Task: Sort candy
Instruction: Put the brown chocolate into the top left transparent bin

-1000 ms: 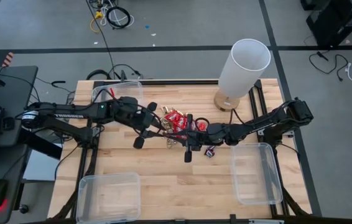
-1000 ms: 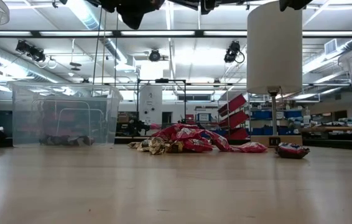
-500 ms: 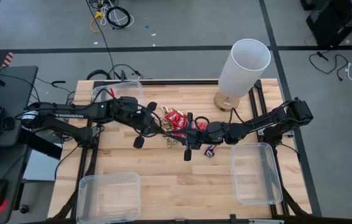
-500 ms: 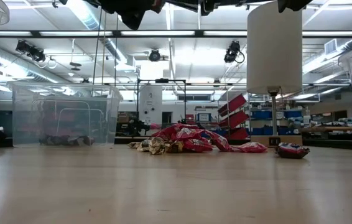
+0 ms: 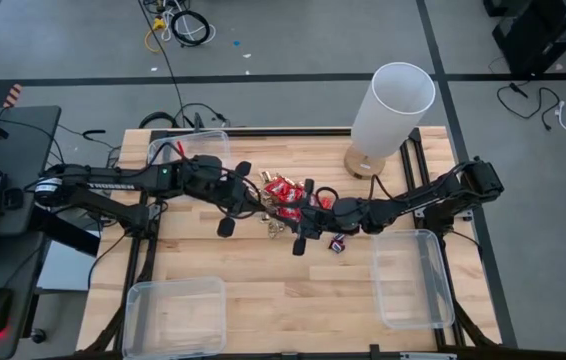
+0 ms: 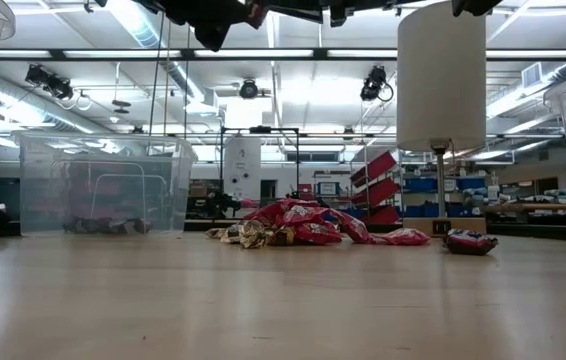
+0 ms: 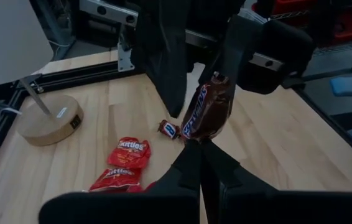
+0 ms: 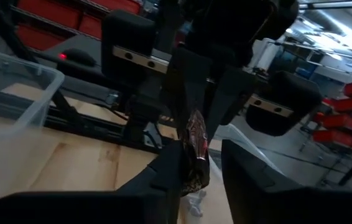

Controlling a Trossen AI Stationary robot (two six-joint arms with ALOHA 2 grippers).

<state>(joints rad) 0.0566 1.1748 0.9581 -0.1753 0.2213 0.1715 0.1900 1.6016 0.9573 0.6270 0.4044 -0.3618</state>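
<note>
A pile of candy, red packets and gold pieces, lies mid-table; in the low view the pile is just as low. One dark mini bar lies apart to its right. Above the pile my two grippers meet over a brown mini bar. My left gripper is shut on it. My right gripper is open, one finger on each side of the bar's far end. My left gripper pinches the bar's near end between its two fingertips, coming from the table's left and slanting slightly down. The bar sticks out beyond the fingers, tilted, lifted clear above the pile. My right gripper's finger is close against the bar; whether it touches, I cannot tell.
Clear bins stand at the far left, near left and near right; the far-left bin holds some dark pieces. A white lamp on a wooden base stands at the far right. Red packets lie under the grippers.
Both arms have kept their place above the pile. My right gripper has swung a little about its wrist. The candy on the table has not moved.
</note>
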